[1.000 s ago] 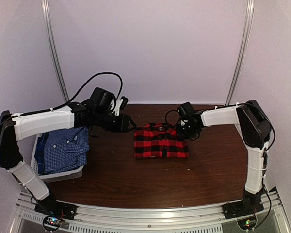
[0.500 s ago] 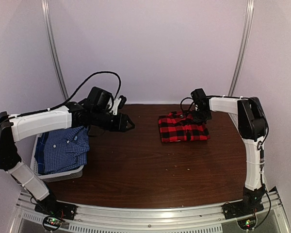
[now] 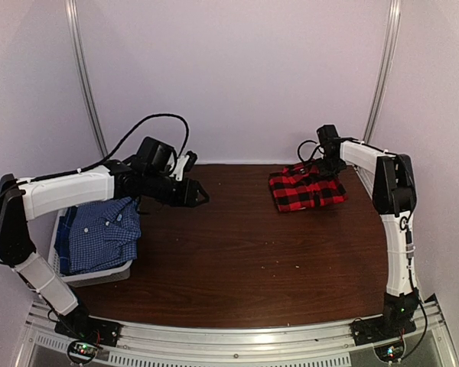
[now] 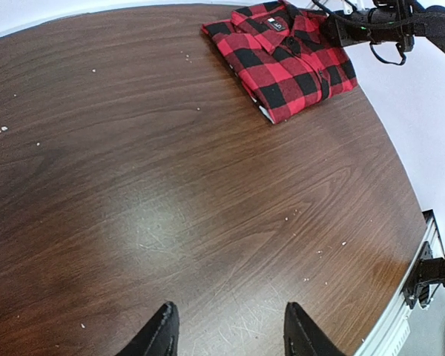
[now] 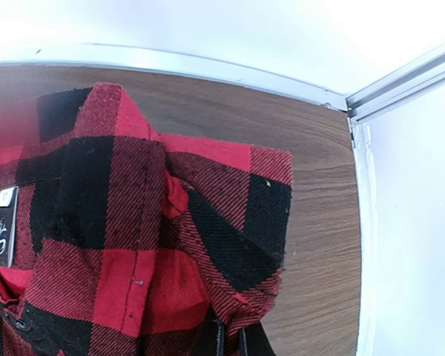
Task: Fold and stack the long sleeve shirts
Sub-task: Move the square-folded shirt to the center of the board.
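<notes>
The folded red-and-black plaid shirt lies at the far right of the table, near the back edge. It also shows in the left wrist view and fills the right wrist view, black neck label at left. My right gripper is shut on the shirt's shoulder; its fingertips pinch the cloth. The blue-and-white check shirt lies in the basket at left. My left gripper is open and empty, hovering over bare wood left of centre.
The pale grey basket stands at the table's left edge. A metal rail runs along the table's back edge, close to the plaid shirt. White walls close in behind and at the right.
My right gripper has dragged the plaid shirt from the table's middle to the far right back corner. The left arm has barely moved.
</notes>
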You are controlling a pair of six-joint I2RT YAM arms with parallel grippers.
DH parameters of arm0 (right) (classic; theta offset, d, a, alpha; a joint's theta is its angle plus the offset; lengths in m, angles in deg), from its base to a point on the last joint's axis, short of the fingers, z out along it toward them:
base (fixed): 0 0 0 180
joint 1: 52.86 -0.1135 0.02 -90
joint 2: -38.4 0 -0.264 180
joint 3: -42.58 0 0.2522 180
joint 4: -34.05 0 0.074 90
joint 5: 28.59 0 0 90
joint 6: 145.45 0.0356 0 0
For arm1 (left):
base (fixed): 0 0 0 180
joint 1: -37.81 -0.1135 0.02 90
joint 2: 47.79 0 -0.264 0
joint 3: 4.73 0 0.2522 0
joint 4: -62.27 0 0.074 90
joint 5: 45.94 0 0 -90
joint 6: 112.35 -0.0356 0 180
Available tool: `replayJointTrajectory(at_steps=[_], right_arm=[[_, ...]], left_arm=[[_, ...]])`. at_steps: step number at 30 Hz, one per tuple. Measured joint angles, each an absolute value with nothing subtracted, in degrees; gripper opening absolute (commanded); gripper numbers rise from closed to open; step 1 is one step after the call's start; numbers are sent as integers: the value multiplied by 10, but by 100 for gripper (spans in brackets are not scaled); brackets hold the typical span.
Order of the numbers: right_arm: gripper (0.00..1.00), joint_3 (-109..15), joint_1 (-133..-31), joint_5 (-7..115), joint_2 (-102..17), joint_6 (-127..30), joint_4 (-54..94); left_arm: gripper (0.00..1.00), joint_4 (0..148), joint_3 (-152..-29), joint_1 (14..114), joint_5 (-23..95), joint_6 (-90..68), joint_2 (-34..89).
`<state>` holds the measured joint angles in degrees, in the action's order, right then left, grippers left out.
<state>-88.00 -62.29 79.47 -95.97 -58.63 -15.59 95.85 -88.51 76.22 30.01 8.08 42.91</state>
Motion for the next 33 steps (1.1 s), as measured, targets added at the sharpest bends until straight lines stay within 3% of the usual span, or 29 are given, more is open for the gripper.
replayJointTrajectory(at_steps=[26,29,31,33], right_arm=[[2,-959,-557,832,-1004,-658,-167],[9,-965,-556,834,-1008,-662,-164],[24,-965,-556,834,-1008,-663,-164],[45,-965,-556,836,-1008,-665,-164]], left_arm=[[48,956,-901,738,272,69,480],[48,954,-907,738,271,68,485],[48,954,-909,738,270,68,488],[48,953,-911,738,268,68,491]])
